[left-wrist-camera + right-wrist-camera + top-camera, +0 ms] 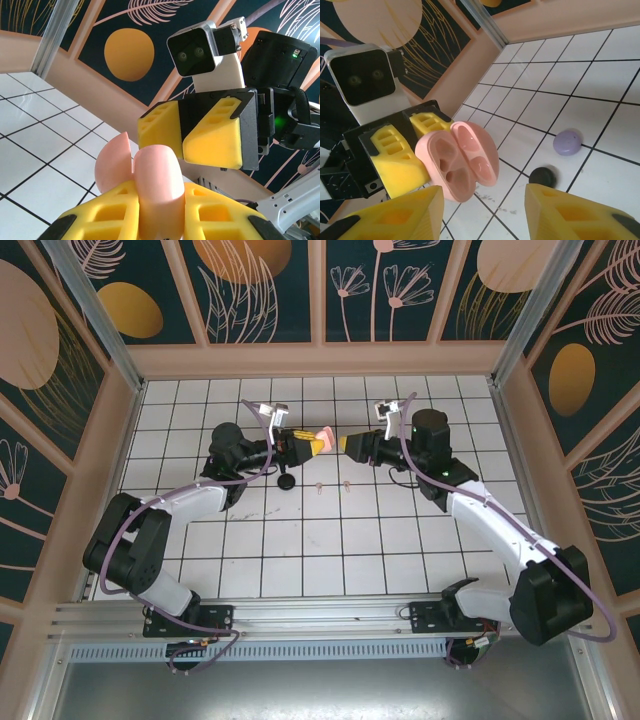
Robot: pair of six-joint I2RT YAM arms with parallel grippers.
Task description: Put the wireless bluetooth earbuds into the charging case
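Work surface (300,550): white, ruled with a dark square grid, evenly lit. Walls: dark teal panels (390,285) printed with pale line-drawn leaves and flowers and with orange ovals (130,310), set in salmon-pink framing (320,358). 2 aluminium corner posts (85,300) stand at the back corners. 1 aluminium rail (320,615) runs along the near edge.

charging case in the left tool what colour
The charging case is pale pink, clearest in the right wrist view.

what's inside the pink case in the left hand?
Right wrist view looks into the open pink case: moulded wells in both halves, all empty. The side clamped by the left hand is covered by its fingers.
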